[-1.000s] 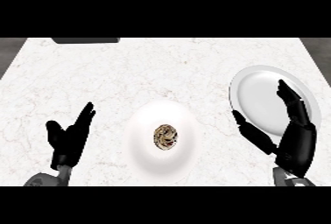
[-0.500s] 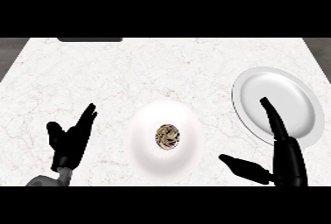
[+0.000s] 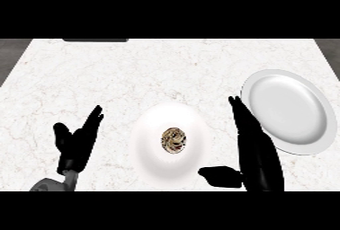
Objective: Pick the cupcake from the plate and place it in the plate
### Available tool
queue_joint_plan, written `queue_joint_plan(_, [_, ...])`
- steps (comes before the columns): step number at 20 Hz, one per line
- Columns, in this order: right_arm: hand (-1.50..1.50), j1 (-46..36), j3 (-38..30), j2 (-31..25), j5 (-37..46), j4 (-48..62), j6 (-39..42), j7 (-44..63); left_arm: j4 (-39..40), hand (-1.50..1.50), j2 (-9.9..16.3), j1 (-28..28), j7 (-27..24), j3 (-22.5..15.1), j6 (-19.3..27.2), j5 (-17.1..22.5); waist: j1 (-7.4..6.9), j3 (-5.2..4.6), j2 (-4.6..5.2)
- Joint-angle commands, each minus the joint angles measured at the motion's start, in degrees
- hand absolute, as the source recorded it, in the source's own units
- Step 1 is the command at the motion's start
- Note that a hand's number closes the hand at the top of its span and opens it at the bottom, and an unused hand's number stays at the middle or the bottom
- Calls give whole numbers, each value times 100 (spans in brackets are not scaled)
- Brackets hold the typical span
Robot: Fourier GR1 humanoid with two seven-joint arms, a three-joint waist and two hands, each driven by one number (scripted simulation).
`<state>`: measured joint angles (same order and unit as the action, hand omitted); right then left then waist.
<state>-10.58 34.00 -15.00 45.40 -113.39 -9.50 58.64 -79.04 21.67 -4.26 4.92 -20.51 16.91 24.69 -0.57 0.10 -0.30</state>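
A cupcake (image 3: 174, 139) with brown and cream swirls sits in the middle of a white plate (image 3: 153, 155) at the counter's centre front. A second white plate (image 3: 289, 110) lies bare at the right. My right hand (image 3: 252, 152) is open, fingers straight and thumb spread toward the left, between the two plates and just right of the cupcake's plate. My left hand (image 3: 76, 141) rests open at the lower left, fingers up, apart from the plates.
The marble counter (image 3: 133, 76) stretches back to a dark edge, with a dark flat object (image 3: 95, 40) at the far left rim.
My right hand has swung left, off the bare right plate, and now stands beside the cupcake's plate. The left hand has stayed put.
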Motion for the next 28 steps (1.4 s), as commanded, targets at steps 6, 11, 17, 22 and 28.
queue_joint_plan(6, [-150,-848,173,1332,821,1329,656,992,143,0,-416,261,-134,-103,-77,-124,21,-17,42])
queue_joint_plan(11, [-150,-863,508,1487,450,1621,314,1164,-66,0,-339,157,200,51,-113,-164,26,-11,33])
queue_joint_plan(17, [-150,-1416,832,1495,190,1856,109,1680,145,0,-380,103,100,216,-342,-262,3,-13,33])
queue_joint_plan(22, [-150,-1307,642,1497,457,2765,-202,1159,-41,0,-188,290,284,327,-472,-259,-6,-11,38])
queue_joint_plan(28, [-150,-1346,667,1497,493,2706,122,1571,-631,0,-470,522,476,98,-97,-521,2,-8,12])
